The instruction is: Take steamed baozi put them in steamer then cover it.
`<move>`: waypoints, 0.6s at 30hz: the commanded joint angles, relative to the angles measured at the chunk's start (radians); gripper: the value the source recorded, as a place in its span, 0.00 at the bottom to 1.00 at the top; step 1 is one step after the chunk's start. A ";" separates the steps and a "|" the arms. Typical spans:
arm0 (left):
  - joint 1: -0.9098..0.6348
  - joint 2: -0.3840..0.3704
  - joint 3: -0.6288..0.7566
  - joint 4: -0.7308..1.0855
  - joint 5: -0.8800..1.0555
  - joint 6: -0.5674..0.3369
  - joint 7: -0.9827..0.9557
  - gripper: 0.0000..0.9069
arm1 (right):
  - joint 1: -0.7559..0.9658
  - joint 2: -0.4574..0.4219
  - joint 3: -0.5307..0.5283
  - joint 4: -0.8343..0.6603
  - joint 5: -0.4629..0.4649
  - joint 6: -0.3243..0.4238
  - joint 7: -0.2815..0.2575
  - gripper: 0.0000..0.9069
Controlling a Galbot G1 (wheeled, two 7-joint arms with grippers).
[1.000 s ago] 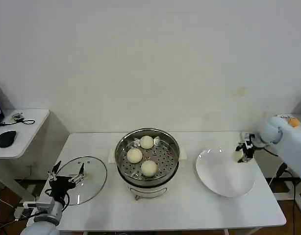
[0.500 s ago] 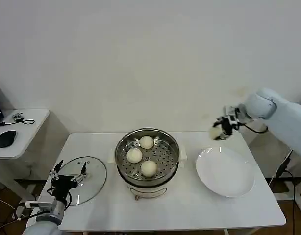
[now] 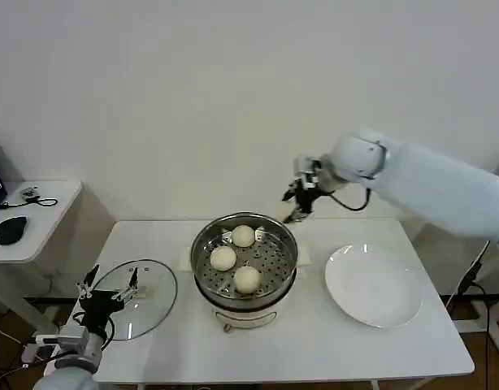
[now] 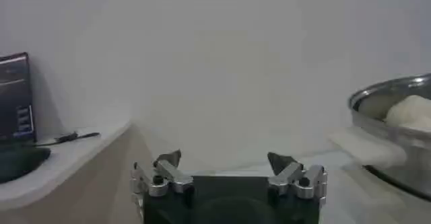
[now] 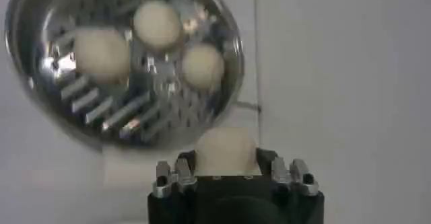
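the fourth baozi (image 5: 225, 150) is clamped in the right end effector (image 3: 297, 200), above and just behind the far right rim of the steamer (image 3: 202, 244); the open basket sector lies forward-left of it, beside three seated buns. the left end effector (image 3: 108, 291) hovers open over the cover (image 3: 156, 301) on the table (image 3: 314, 349)

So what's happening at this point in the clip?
The right hand holds the fourth baozi in the air at the far rim of the steamer, on the plate side. Three baozi already sit in its basket, and the white plate has nothing on it. The left hand hovers open at the cover, which lies flat on the table.
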 commanded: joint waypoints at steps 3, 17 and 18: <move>0.002 -0.002 -0.010 0.000 -0.005 -0.001 0.001 1.00 | -0.042 0.188 -0.063 -0.003 0.190 -0.173 0.150 0.69; -0.010 0.002 -0.004 0.006 -0.004 0.001 0.001 1.00 | -0.105 0.130 -0.097 -0.015 0.063 -0.164 0.114 0.69; -0.011 0.002 -0.003 0.006 -0.004 0.001 0.001 1.00 | -0.106 0.129 -0.096 -0.017 0.061 -0.163 0.111 0.69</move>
